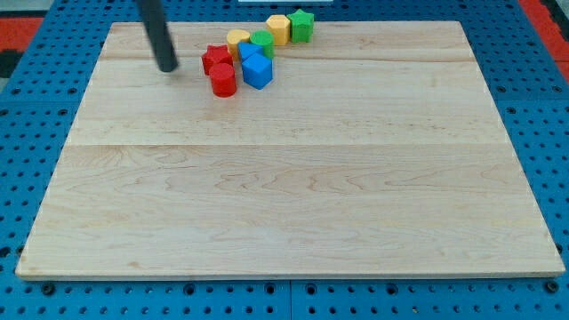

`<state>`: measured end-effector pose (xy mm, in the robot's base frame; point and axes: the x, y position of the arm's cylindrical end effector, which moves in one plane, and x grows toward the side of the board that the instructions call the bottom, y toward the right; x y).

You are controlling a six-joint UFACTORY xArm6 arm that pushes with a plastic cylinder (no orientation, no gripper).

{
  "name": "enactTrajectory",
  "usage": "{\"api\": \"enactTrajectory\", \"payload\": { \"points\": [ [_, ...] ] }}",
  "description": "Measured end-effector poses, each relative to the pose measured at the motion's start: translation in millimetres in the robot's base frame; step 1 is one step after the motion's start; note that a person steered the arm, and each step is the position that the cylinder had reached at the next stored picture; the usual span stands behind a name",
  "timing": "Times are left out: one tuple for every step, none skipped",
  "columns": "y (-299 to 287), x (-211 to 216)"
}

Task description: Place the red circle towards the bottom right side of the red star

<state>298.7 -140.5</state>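
Note:
The red circle sits on the wooden board near the view's top, touching the lower right side of the red star. My tip rests on the board to the left of the red star, a short gap away from it. The rod rises from the tip toward the view's top.
A blue cube sits right of the red circle, with another blue block behind it. A yellow block, a green circle, a yellow hexagon and a green star line up toward the top edge.

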Motion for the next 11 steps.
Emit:
{"api": "enactTrajectory", "payload": {
  "points": [
    [90, 0],
    [72, 9],
    [-7, 70],
    [20, 116],
    [77, 104],
    [72, 58],
    [122, 45],
    [143, 45],
    [142, 19],
    [150, 13],
    [107, 84]
  ]
}}
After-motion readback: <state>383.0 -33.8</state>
